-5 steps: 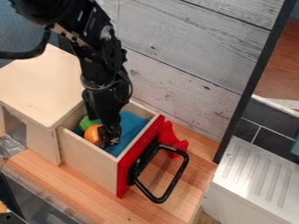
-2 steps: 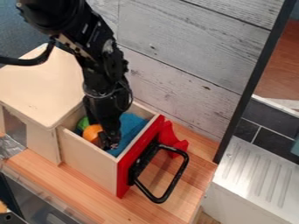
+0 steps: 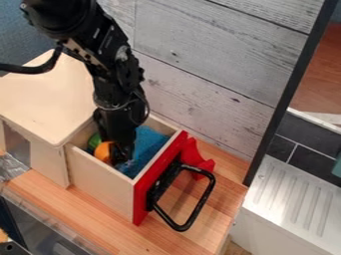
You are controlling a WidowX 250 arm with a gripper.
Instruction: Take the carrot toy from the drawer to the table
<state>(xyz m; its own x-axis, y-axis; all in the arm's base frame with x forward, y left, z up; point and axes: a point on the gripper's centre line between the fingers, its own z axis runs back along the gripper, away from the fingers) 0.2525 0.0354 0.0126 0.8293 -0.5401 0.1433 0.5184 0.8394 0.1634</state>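
The carrot [image 3: 103,151] is in the drawer [image 3: 100,180] by the gripper [image 3: 120,158], its jaws spread or closed, I cannot tell, and a low grip could snag the blue cloth [image 3: 149,144].

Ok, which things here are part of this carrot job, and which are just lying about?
For the job:
- carrot, in the drawer
- drawer, open
- table, where the carrot should go
- pincer, down in the drawer by the carrot

Just lying about:
- blue cloth, in the drawer
- red piece, by the drawer's front
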